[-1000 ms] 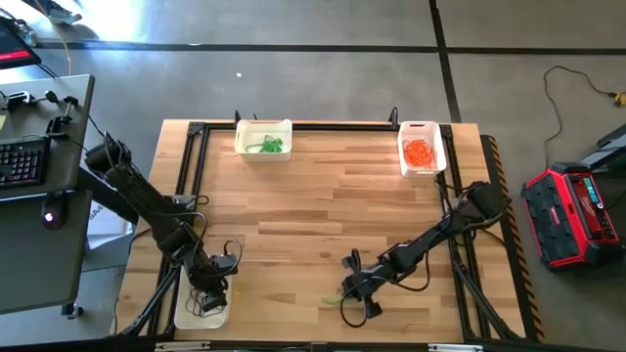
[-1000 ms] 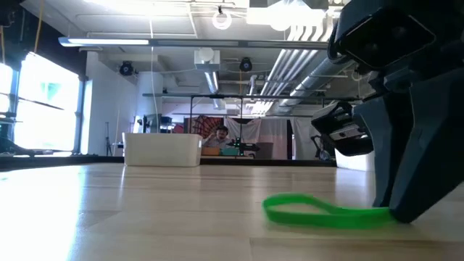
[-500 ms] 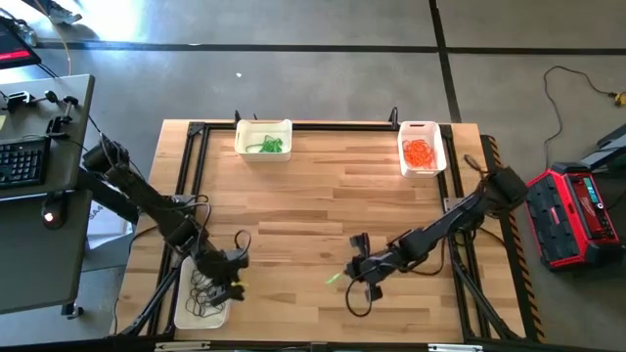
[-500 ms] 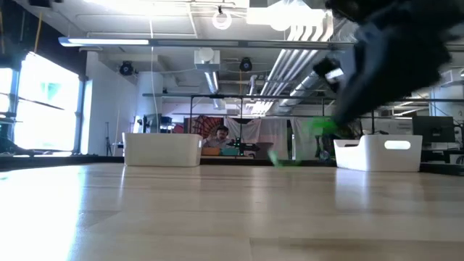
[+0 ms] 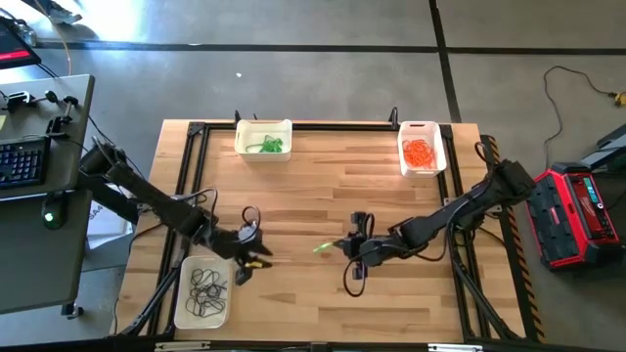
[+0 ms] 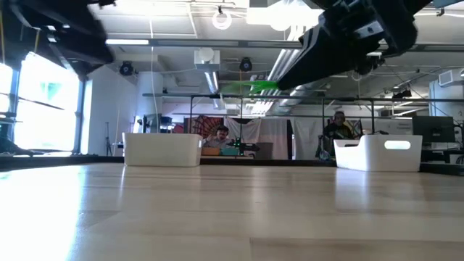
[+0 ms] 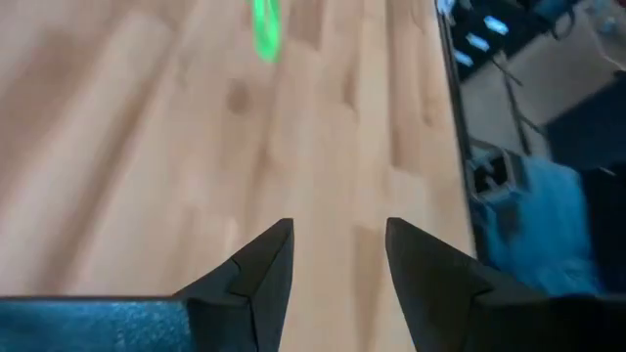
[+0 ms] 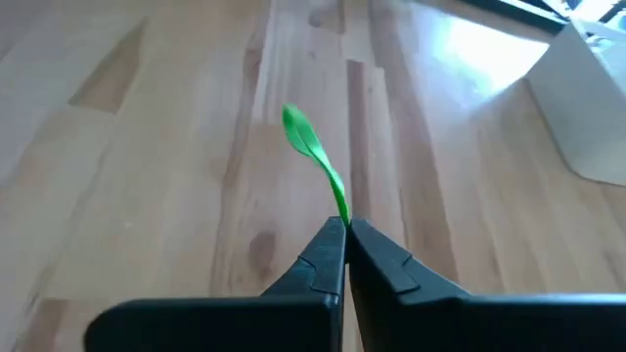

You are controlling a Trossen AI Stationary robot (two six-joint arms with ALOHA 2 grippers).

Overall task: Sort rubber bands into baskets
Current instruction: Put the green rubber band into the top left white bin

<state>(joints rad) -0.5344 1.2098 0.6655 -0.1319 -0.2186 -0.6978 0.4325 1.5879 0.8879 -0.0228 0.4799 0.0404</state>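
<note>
While a second ago the green rubber band lay flat on the table with your right gripper down on its end, it now hangs off the wood, pinched by one end between fully closed fingers and lifted above the middle of the wooden table. Your pick has worked, and the next leg, as I judge it, is the carry to the far-left basket, which already holds green bands; the orange ones sit in the far-right basket. Only one end is gripped and the loop dangles free, so a quick swing could shake it loose.

Your left gripper has come up and away from the near-left basket, where the dark bands lie in a heap. Its fingers stand apart with nothing between them and the green band in your right gripper ahead over the wood. That suggests its drop is done, leaving that arm free for another band
</note>
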